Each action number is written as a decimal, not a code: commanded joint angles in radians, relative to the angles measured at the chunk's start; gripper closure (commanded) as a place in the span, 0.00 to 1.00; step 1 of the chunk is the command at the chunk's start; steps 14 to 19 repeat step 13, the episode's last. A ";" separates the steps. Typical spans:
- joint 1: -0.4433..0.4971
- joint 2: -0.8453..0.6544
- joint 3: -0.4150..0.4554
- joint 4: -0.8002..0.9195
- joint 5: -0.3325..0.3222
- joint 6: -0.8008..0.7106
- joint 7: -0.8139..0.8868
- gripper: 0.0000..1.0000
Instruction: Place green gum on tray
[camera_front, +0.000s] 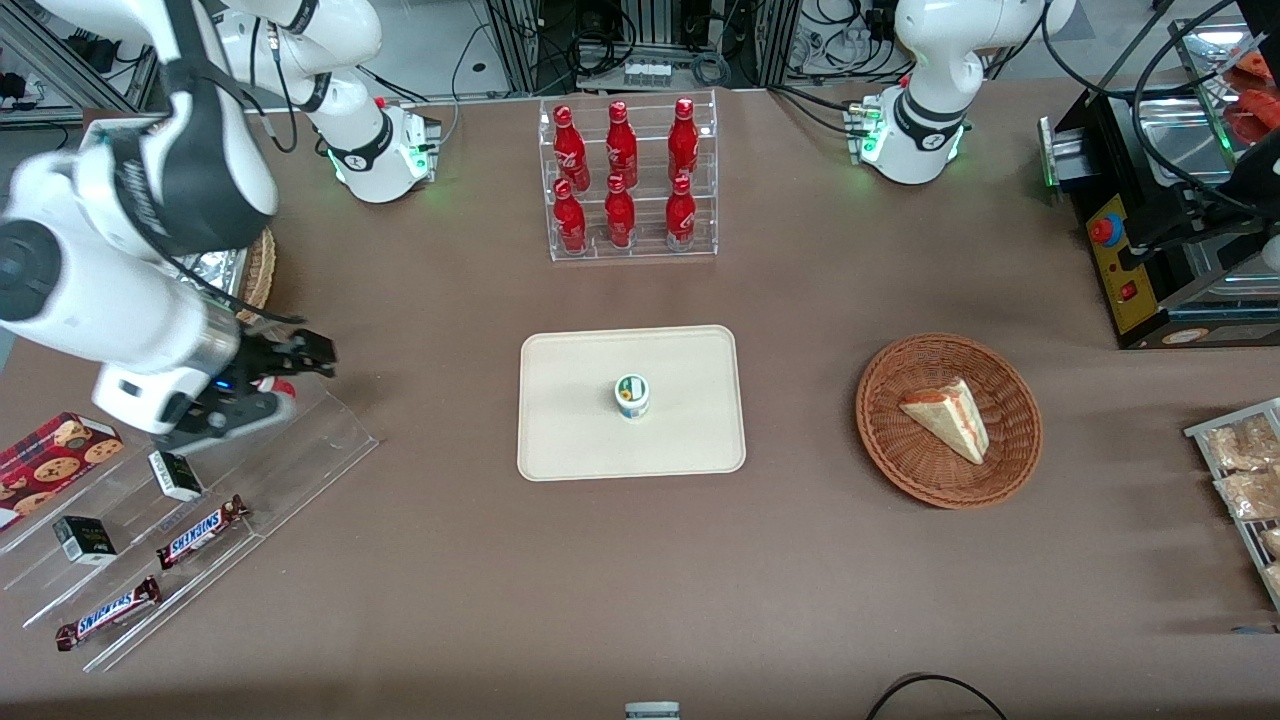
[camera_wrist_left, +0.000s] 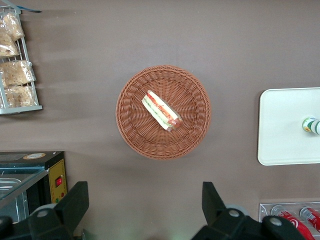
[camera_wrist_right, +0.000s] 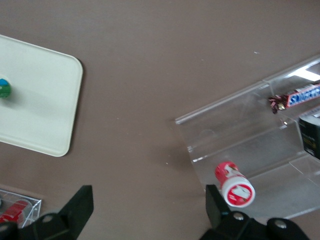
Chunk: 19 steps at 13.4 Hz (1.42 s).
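Already the green gum (camera_front: 631, 396) stands upright near the middle of the tray (camera_front: 560, 440), so by the look of things the placing itself is done and the risks that remain are those of spoiling it. The gripper (camera_front: 300, 357) hangs well apart from the tray, toward the working arm's end of the table, above the clear acrylic stepped rack (camera_front: 300, 440); its fingers (camera_wrist_right: 80, 205) are spread wide and hold nothing. Standing upright on that rack, close under the gripper, is the red-lidded gum canister (camera_wrist_right: 234, 185), and this seems the likeliest source of trouble: a low or careless move could knock it rolling down the steps, or the open jaws could close on it by mistake and carry the wrong canister to the tray. The Snickers bars (camera_front: 202, 530) and small dark boxes (camera_front: 176, 475) on the lower steps could likewise be nudged out of place. A sweep back over the tray at low height might also tip the green gum, which is narrow and would probably topple or roll easily.
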 joint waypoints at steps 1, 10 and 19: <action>-0.072 -0.120 0.013 -0.104 -0.014 0.000 -0.003 0.00; -0.134 -0.224 0.010 -0.113 -0.052 -0.177 0.037 0.00; -0.132 -0.227 0.010 -0.104 -0.052 -0.178 0.066 0.00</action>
